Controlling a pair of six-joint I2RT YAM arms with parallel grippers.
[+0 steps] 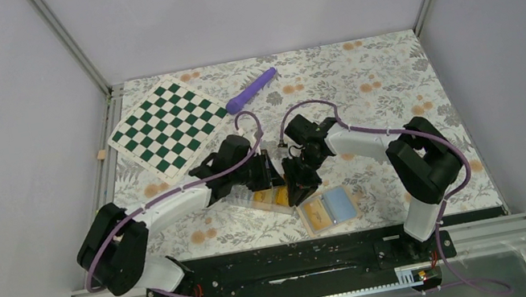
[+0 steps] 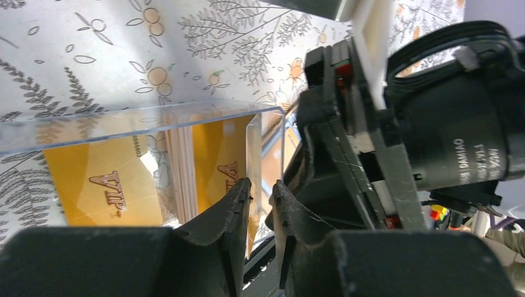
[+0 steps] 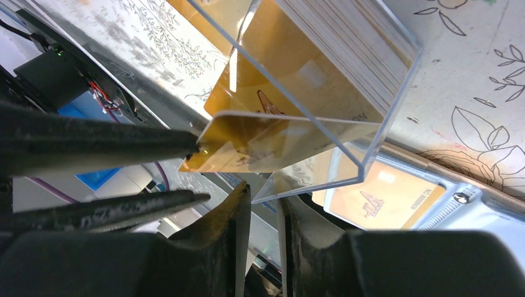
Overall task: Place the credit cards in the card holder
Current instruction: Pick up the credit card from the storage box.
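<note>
Floral bench (image 1: pixel 393 68) carries everything. Chessboard (image 1: pixel 168 127) lies flat, well apart from the clear case (image 2: pixel 124 127), off to its far-left side. Both my arms close in on the case, one from each side. Left tool (image 2: pixel 260 195): fingers narrowly apart with an upright loose card between them and a thin gap on one side. I can't tell whether I'm clamping it or only straddling it. Right tool (image 3: pixel 263 198): fingers also narrowly apart, a clear corner of the case dips between the tips, and again I can't tell if it's pinched. Purple stick (image 1: pixel 251 90) lies flat, well beyond the case on its far side. Card holder (image 1: pixel 329 210) sits just beside the case on its near-right. It is open and flat, with a light blue pocket on the half away from the case and an orange card on the half toward it. Credit cards (image 2: pixel 99 185) are stacked inside the case, orange-yellow, "VIP" readable through the clear wall. Loose card (image 3: pixel 278 145) tilts out of the case's open side, its corner at the tip of a dark finger reaching in from the side.
</note>
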